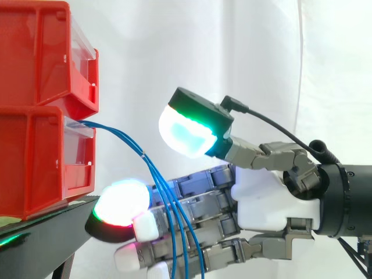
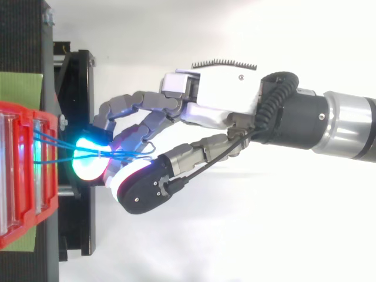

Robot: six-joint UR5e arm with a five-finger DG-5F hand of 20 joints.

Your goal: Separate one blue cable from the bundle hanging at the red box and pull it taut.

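Red bins [image 1: 35, 163], stacked two high on a black stand [image 1: 52, 224], stand at the side view's left edge. You see blue cables [image 1: 172, 209] leave the lower bin's front, arc down and hang bunched across the hand's [image 1: 267, 197] fingers [image 1: 212, 203]. The hand is spread: fingers straight toward the stand, thumb [image 1: 186, 131] raised well above them, gripping nothing. One glowing fingertip sits just beside the stand's edge. A white curtain [image 1: 174, 46] hangs behind.
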